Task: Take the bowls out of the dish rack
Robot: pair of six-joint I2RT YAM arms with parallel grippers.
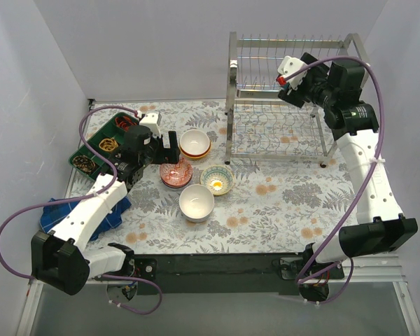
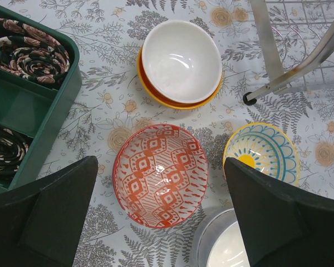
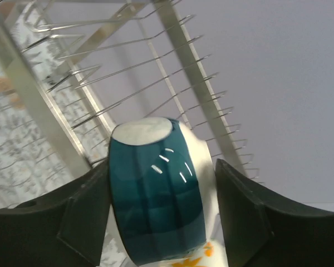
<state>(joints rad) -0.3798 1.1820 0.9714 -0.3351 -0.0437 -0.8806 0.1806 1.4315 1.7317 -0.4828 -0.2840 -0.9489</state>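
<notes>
One teal bowl stands on edge in the rack's upper tier, near the middle. Right gripper straddles it, fingers close on both sides; clamped or not, cannot tell. Left gripper is wide apart above the red bowl on the table, near the orange bowl, yellow bowl and white bowl.

Left arm: stretched low over left-centre, gripper slanted, fingers spread wide. Right arm: raised, reaching far right, gripper tilted, fingers partly drawn in; clamping not discernible.
</notes>
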